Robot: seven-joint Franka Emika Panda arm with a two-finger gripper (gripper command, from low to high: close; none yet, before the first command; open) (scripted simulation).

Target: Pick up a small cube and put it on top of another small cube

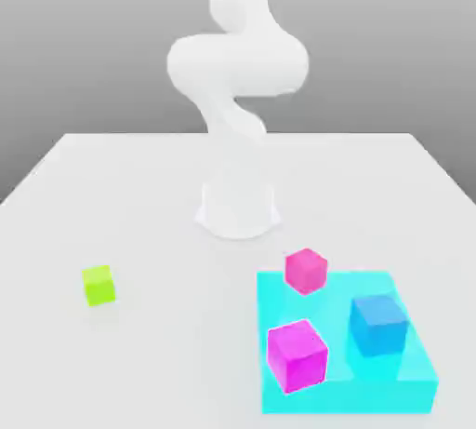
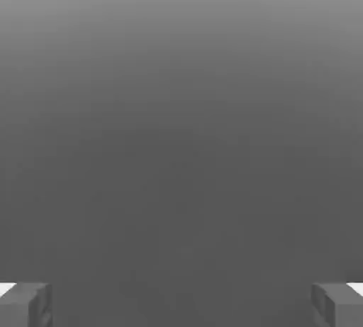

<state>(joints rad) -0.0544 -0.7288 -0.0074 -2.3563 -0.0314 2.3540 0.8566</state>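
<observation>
With its jaws spread wide and empty, the arm risks mistaking the bigger magenta cube point(image 1: 297, 355) for the smaller magenta cube point(image 1: 306, 270) when stacking the small lime-green cube point(image 1: 98, 285)

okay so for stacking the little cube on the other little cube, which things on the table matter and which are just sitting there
Part of the job:
- small lime-green cube, alone on the table
- smaller magenta cube, at the cyan slab's far edge
- end effector, open, holding nothing

Just lying about:
- bigger magenta cube
- blue cube
- cyan slab
</observation>
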